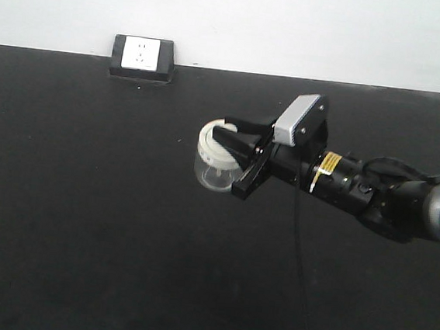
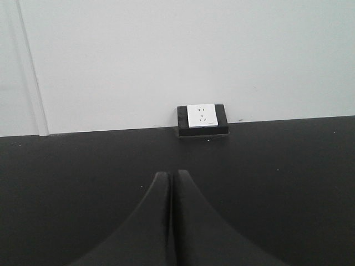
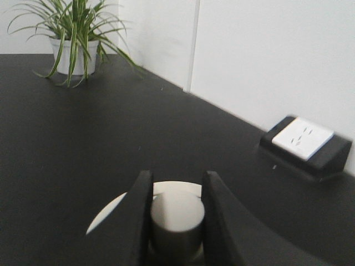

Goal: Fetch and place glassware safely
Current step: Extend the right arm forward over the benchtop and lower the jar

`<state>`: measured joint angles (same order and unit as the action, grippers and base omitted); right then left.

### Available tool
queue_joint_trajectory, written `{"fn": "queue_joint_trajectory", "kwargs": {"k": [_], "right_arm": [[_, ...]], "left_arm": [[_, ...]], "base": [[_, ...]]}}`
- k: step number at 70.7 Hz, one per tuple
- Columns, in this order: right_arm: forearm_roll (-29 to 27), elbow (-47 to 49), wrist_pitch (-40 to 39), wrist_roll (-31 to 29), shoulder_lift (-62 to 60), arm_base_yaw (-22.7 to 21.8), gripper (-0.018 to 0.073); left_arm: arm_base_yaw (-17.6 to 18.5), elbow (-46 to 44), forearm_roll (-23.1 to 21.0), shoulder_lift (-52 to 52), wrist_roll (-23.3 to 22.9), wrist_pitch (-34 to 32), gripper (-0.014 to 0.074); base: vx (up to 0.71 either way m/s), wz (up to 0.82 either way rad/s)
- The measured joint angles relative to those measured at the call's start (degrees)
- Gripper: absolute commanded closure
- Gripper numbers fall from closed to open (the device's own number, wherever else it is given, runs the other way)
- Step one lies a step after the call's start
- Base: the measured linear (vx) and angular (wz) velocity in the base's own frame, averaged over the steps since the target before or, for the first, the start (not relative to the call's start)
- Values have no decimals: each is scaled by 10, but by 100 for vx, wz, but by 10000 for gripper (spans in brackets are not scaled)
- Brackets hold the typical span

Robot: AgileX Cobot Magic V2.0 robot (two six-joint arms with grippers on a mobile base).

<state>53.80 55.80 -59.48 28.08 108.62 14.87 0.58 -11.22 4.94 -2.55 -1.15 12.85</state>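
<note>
Black fingers of the right gripper point(image 3: 176, 219) fill the near field of the right wrist view, clamped on either side of the central knob point(image 3: 176, 220) of the cream-white lid point(image 3: 113, 208). In the front view the glass jar point(image 1: 214, 164) hangs from this grip, tilted, its axis leaning toward the lower left, with the right arm reaching in from the right. Whether the base touches the dark surface point(image 1: 82, 222) cannot be told. The left gripper point(image 2: 171, 221) has its fingers pressed together on nothing and is absent from the front view, so the right arm alone governs placement. Farther back, a socket box point(image 1: 143, 57) sits against the wall, well apart from the jar; farthest, a potted plant point(image 3: 72, 33).
</note>
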Motion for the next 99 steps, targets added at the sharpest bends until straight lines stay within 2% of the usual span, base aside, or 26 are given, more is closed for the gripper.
{"fn": "queue_joint_trajectory", "kwargs": {"k": [42, 70, 83, 92, 99], "right_arm": [[-3, 1, -21, -67, 121, 0, 560], [-8, 4, -25, -71, 126, 0, 551], [-8, 4, -27, -71, 126, 0, 430], [-7, 4, -40, -72, 126, 0, 276], [-10, 4, -55, -74, 126, 0, 118]], "left_arm": [[0, 0, 0, 0, 0, 0, 603], [0, 0, 0, 0, 0, 0, 603], [0, 0, 0, 0, 0, 0, 603], [0, 0, 0, 0, 0, 0, 603], [0, 0, 0, 0, 0, 0, 603]], "base": [[0, 0], [0, 0], [0, 0], [0, 0], [0, 0]]}}
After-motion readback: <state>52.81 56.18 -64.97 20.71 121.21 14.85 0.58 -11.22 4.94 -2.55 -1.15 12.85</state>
